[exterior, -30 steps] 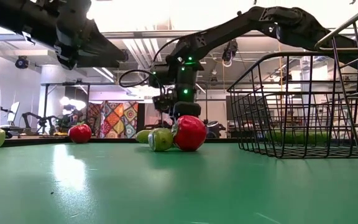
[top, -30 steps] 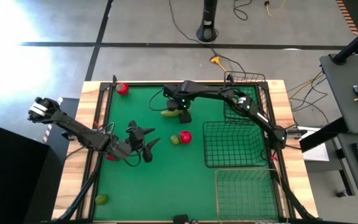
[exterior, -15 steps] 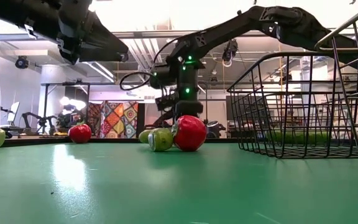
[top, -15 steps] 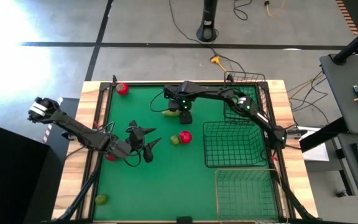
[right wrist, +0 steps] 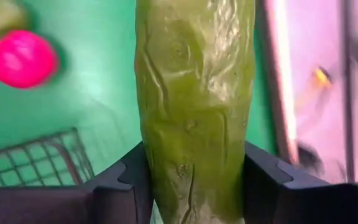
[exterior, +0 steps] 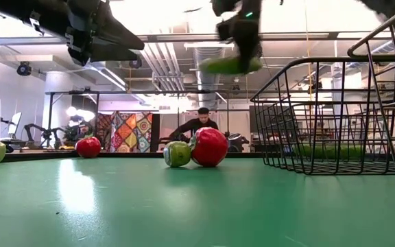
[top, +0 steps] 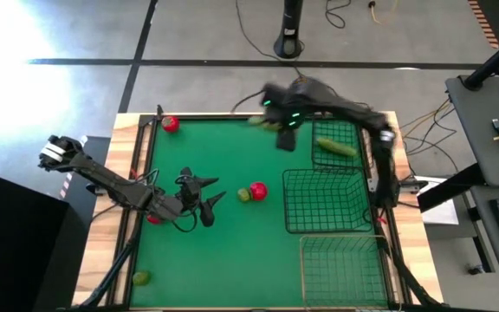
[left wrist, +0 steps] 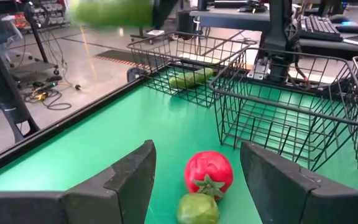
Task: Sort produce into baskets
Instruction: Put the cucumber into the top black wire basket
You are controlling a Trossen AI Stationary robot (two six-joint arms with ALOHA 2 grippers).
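right gripper (top: 277,130): clamped on a cucumber (right wrist: 194,112), lifted clear of the mat; a second ago it was down at the mat over that piece
held cucumber: in the air near the table's far edge, just short of the narrow basket (top: 346,137)
second cucumber (top: 336,146): already lying in the narrow basket
left gripper (top: 199,198): jaws parted, empty, parked over the mat, unchanged
mat: red fruit (exterior: 209,146) touching a yellow-green fruit (exterior: 177,154), untouched
task: pick done, transfer in progress; drop likely goes in with the other cucumber
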